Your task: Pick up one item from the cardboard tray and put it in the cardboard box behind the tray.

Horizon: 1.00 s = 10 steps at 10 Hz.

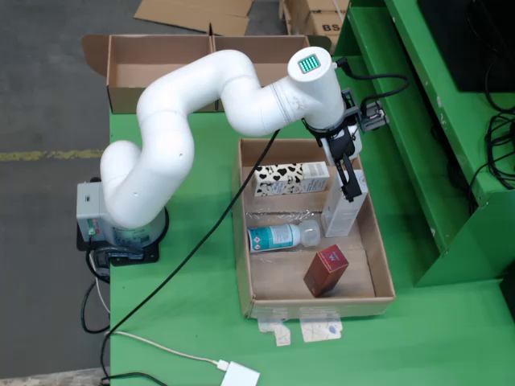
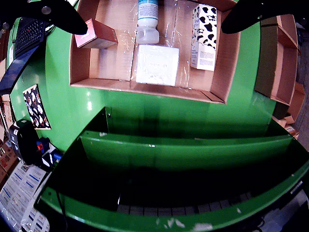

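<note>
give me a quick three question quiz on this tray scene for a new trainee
1. True or false: the end effector hangs above the white carton in the tray.
2. Which item lies between the cow-print carton and the red box in the fixed view? A) bottle B) cup C) sponge
3. Fill in: the table is ____ in colour.

Key: 1 true; 2 A, the bottle; 3 green.
</note>
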Each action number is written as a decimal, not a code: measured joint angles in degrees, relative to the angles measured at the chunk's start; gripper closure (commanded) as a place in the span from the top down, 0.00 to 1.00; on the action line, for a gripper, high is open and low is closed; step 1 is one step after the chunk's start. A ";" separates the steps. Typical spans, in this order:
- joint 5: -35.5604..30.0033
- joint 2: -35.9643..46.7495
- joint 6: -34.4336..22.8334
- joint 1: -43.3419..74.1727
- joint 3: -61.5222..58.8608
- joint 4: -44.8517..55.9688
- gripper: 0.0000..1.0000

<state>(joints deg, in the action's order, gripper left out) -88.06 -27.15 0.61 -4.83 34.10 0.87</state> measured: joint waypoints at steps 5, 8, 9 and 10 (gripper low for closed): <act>0.00 -7.03 0.44 0.00 -10.64 6.60 1.00; 3.25 -14.94 0.44 0.18 -18.55 1.76 1.00; 3.95 -17.32 0.44 0.18 -20.83 -0.61 1.00; 4.39 -20.39 0.35 0.18 -24.09 -3.77 1.00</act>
<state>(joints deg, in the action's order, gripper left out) -83.67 -47.54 0.96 -4.65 10.01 -2.90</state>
